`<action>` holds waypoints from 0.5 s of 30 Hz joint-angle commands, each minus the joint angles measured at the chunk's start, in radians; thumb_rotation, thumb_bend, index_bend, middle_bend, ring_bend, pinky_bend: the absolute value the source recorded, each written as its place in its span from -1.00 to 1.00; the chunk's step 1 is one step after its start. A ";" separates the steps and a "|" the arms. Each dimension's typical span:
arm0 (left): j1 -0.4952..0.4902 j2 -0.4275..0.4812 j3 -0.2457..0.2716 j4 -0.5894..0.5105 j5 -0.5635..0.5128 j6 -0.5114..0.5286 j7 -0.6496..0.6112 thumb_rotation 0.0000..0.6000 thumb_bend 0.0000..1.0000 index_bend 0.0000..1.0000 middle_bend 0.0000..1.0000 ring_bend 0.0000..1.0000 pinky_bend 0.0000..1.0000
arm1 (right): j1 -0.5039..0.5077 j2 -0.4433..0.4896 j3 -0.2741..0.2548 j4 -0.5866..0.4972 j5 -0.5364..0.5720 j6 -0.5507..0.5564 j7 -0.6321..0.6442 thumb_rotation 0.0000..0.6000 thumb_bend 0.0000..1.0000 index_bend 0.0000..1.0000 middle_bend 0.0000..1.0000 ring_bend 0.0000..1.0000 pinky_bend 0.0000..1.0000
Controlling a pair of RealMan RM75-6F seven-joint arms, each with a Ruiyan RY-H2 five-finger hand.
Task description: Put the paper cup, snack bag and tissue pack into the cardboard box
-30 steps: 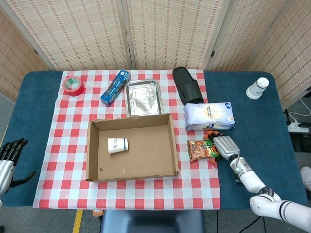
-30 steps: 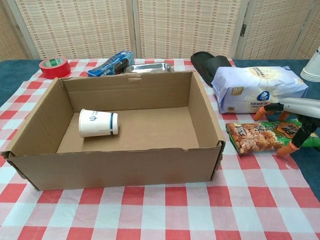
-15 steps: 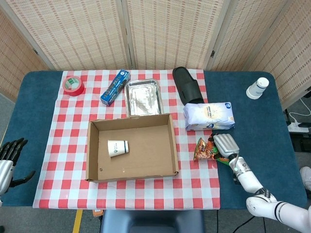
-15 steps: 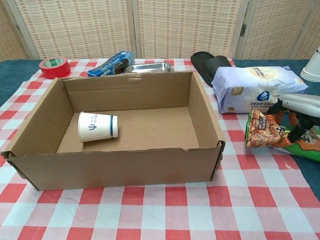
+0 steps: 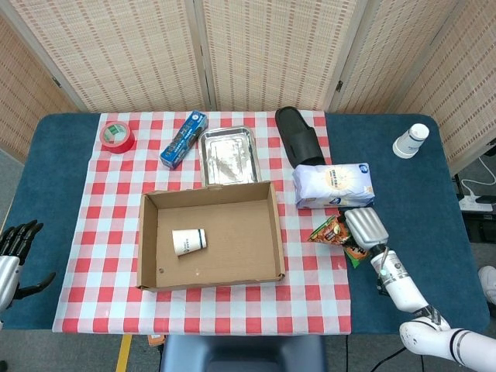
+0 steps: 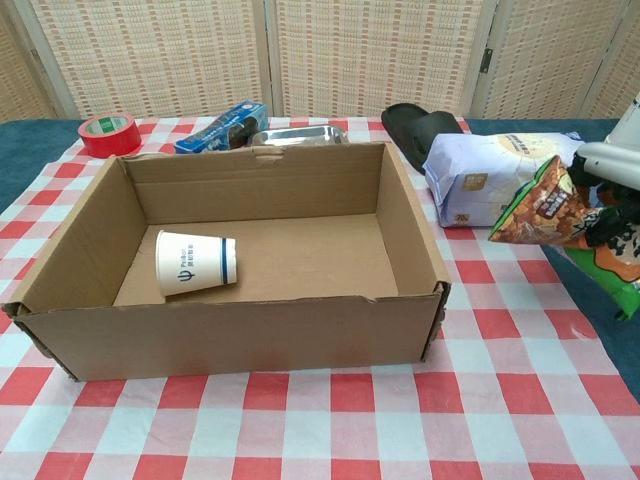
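While its fingers clamp the snack bag (image 6: pixel 545 208), the right hand (image 5: pixel 366 227) holds it off the cloth, right of the box (image 5: pixel 152 237). Far left, the left hand (image 5: pixel 17 242) hangs with fingers spread, grasping nothing.

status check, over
Right robot hand holds snack bag, lifted beside cardboard box. Left robot hand open, idle. Paper cup in box. Tissue pack waiting.

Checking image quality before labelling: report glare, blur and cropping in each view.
Head view: even light, soft shadows, glare only on the metal tray; left hand cut by the frame edge. Chest view: sharp on the cardboard box and paper cup; the snack bag and right hand run off the right edge.
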 commanded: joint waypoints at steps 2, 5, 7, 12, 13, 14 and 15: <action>-0.001 0.000 0.000 0.001 -0.001 -0.003 -0.001 1.00 -0.56 -1.00 -1.00 -1.00 -1.00 | 0.006 0.090 0.050 -0.137 -0.014 0.060 -0.065 1.00 -0.35 0.73 0.07 0.21 0.66; -0.001 0.000 0.000 0.001 0.000 -0.003 -0.002 1.00 -0.56 -1.00 -1.00 -1.00 -1.00 | 0.029 0.144 0.102 -0.238 -0.005 0.084 -0.127 1.00 -0.35 0.73 0.07 0.21 0.66; -0.001 0.000 0.001 0.001 0.001 -0.003 -0.001 1.00 -0.56 -1.00 -1.00 -1.00 -1.00 | 0.051 0.169 0.140 -0.297 0.015 0.088 -0.173 1.00 -0.35 0.73 0.07 0.21 0.66; -0.002 0.000 0.005 -0.004 0.007 -0.005 0.007 1.00 -0.56 -1.00 -1.00 -1.00 -1.00 | 0.145 0.186 0.258 -0.421 0.163 0.042 -0.260 1.00 -0.35 0.73 0.07 0.21 0.66; -0.003 0.000 0.005 -0.004 0.008 -0.005 0.009 1.00 -0.56 -1.00 -1.00 -1.00 -1.00 | 0.166 0.180 0.276 -0.434 0.192 0.033 -0.271 1.00 -0.35 0.73 0.07 0.21 0.66; -0.003 -0.001 0.006 -0.005 0.009 -0.006 0.013 1.00 -0.56 -1.00 -1.00 -1.00 -1.00 | 0.193 0.168 0.295 -0.447 0.223 0.023 -0.283 1.00 -0.35 0.73 0.07 0.21 0.66; -0.003 -0.001 0.006 -0.006 0.009 -0.006 0.015 1.00 -0.56 -1.00 -1.00 -1.00 -1.00 | 0.212 0.154 0.309 -0.455 0.241 0.018 -0.286 1.00 -0.35 0.73 0.07 0.21 0.66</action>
